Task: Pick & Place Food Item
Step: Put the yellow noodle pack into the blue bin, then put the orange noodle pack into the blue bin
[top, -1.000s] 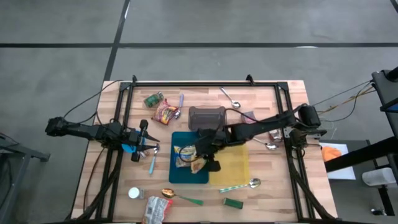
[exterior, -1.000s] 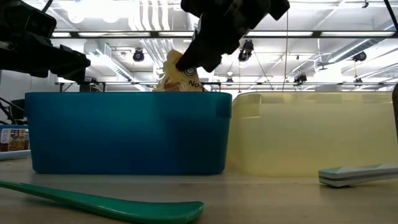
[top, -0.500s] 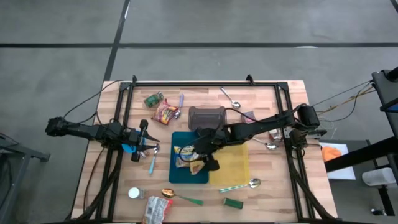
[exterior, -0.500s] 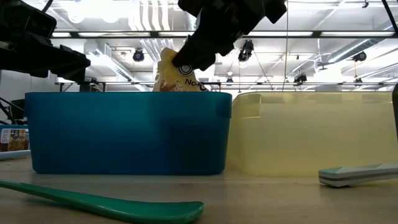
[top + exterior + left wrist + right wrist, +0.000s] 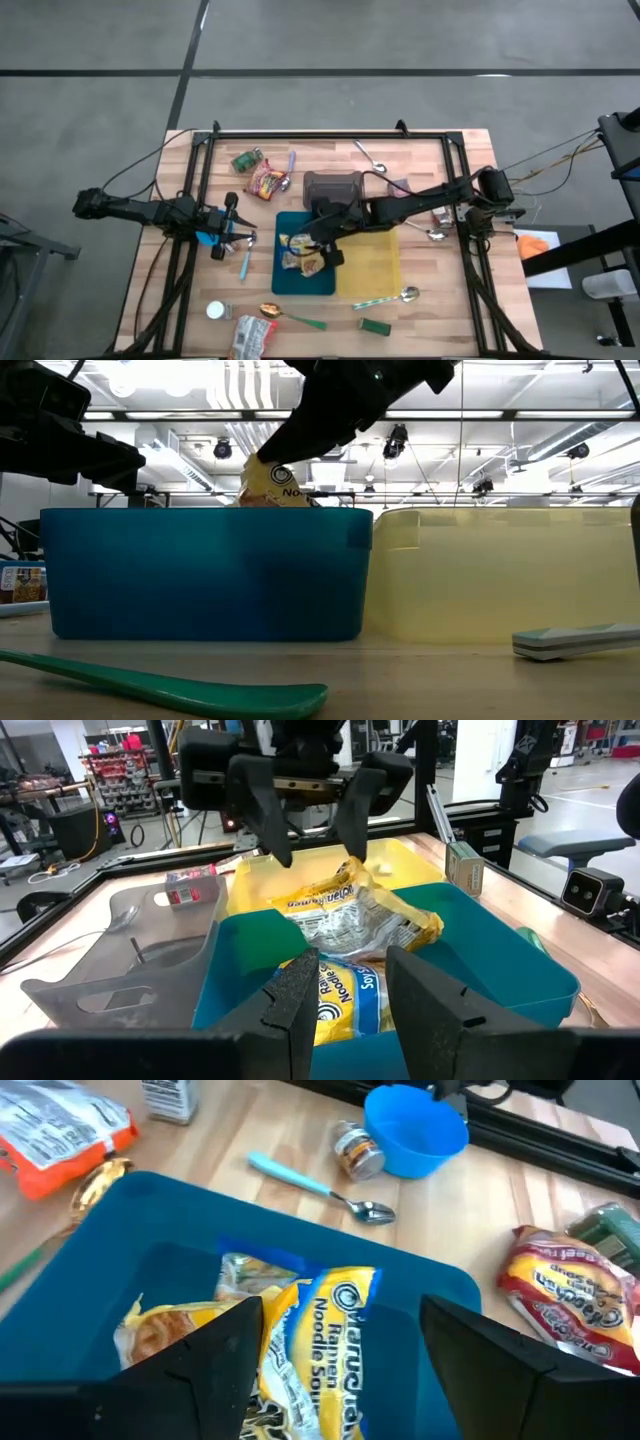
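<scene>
The yellow ramen noodle packet [image 5: 320, 1345] lies inside the blue bin [image 5: 288, 279] near the table's centre, propped on a second crinkled yellow packet [image 5: 350, 915] so that one end sticks up over the bin's rim. It is a glossy, wrinkled pouch, bright yellow with a blue band, a white swirl mark and dark lettering; in the low view its upper corner [image 5: 272, 485] shows above the bin wall.

The right gripper [image 5: 322, 247] hangs just over the packets, toward the bin's 3 o'clock side, its jaws spread wide with one finger on either side of the pouch and neither visibly pressing on it. From the left wrist view the two dark fingers [image 5: 262, 800] stand apart above the crumpled packet.

The left gripper [image 5: 240, 240] waits at 9 o'clock from the bin, pointing toward it, jaws partly apart and empty.

Touching the bin at 3 o'clock sits a yellow bin [image 5: 372, 268]; a grey tray [image 5: 333, 187] is at 12 o'clock. A red snack bag [image 5: 267, 182] lies at 11 o'clock, and a green spoon [image 5: 300, 320] at 6 o'clock, near the table's front edge
</scene>
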